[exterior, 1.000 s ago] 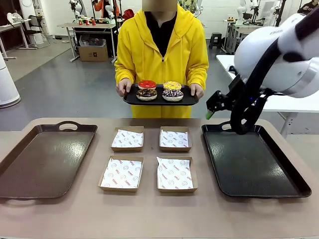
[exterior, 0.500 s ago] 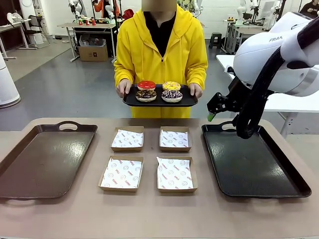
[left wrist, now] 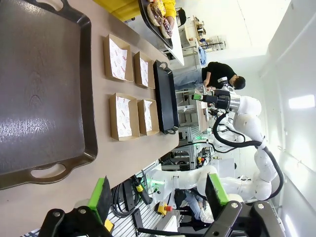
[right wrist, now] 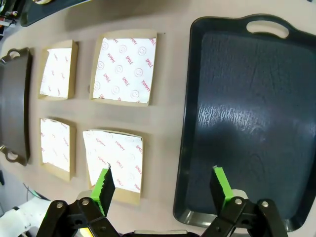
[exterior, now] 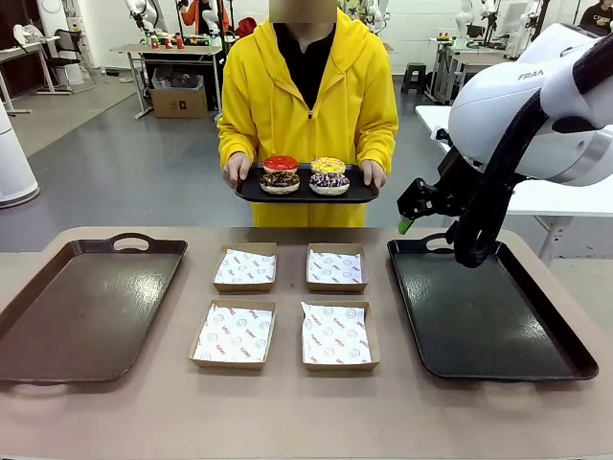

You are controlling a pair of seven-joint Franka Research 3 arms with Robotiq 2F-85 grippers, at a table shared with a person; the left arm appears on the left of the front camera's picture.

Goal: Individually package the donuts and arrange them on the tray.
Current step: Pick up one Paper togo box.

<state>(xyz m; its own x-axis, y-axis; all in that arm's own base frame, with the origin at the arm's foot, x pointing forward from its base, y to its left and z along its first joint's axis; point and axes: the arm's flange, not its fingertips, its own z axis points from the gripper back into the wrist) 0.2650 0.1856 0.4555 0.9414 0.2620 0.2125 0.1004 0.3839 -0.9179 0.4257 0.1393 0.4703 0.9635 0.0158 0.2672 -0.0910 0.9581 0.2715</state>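
Four donuts sit on a black tray [exterior: 251, 194] that a person in a yellow hoodie holds beyond the table's far edge. They are red-iced [exterior: 281, 163], yellow-iced [exterior: 329, 165], chocolate with crumbs [exterior: 280, 180] and dark with sprinkles [exterior: 329, 181]. My right gripper [exterior: 414, 206] hangs open above the far left corner of the black tray [exterior: 488, 316] on the table. In the right wrist view this gripper [right wrist: 163, 185] is empty, high over that tray [right wrist: 237, 113]. My left gripper [left wrist: 158, 195] is open and empty, beside the brown tray [left wrist: 44, 89].
Four shallow cardboard boxes lined with printed paper lie in a two-by-two block mid-table: [exterior: 244, 267], [exterior: 336, 267], [exterior: 234, 333], [exterior: 336, 336]. A brown tray [exterior: 86, 307] lies on the table's left side. Both table trays hold nothing.
The person's tray of donuts has drifted slightly to the left. My right arm shifted a little and then held still. Both grippers stay open.
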